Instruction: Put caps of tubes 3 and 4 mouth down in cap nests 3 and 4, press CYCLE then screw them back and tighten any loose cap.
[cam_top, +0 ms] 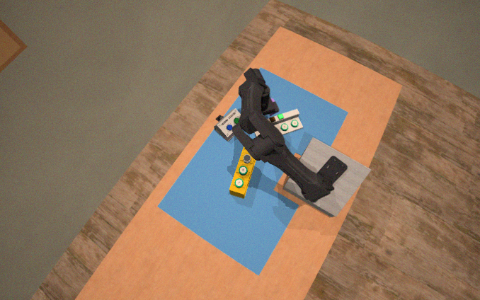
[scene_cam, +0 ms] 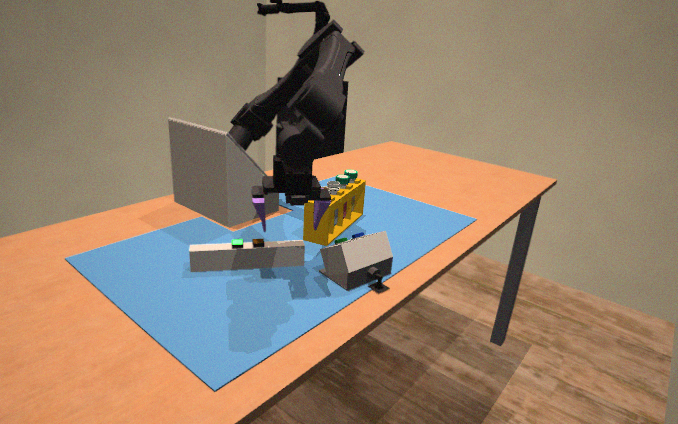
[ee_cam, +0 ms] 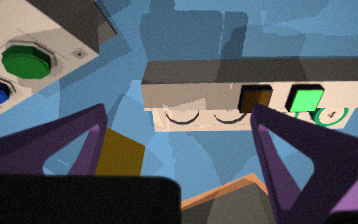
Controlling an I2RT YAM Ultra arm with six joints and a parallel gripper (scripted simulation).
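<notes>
My top camera looks down from high up. My side camera looks across the tabletop (scene_cam: pixel 450 170) from farther off. My wrist camera looks down close. All show the green lamp (cam_top: pixel 280 116).

Orange table (scene_cam: pixel 450 170) carries blue mat (scene_cam: pixel 200 310).

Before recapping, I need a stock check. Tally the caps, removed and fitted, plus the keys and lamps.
Removed caps: 2
Fitted caps: 2
Keys: 2
Lamps: 2
Total: 8
</notes>
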